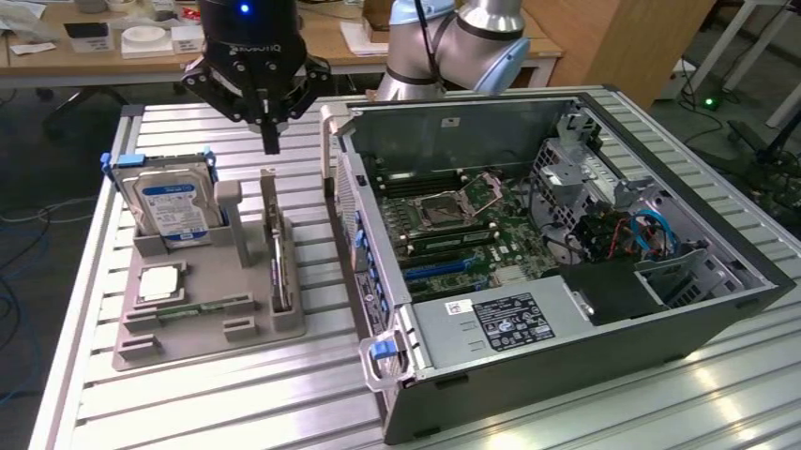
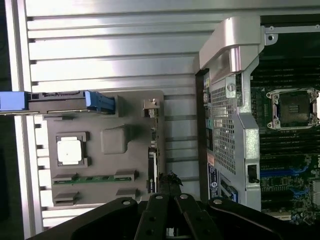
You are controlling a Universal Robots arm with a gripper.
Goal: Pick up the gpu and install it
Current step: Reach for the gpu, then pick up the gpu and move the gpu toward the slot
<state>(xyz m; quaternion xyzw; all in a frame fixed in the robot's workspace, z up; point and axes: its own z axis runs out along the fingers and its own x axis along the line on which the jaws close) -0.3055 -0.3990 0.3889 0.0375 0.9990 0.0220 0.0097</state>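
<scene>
Black fingers (image 1: 269, 139), pressed shut and empty, hover above the upright gpu (image 1: 280, 267); descending closed could knock its edge.

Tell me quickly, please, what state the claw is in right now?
Claw: closed, holding nothing, above the tray where the gpu stands.

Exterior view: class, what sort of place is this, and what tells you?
Probably a robotics lab or workshop: a robot arm stands behind a slotted metal table bearing an open computer case, with cluttered desks beyond.
</scene>
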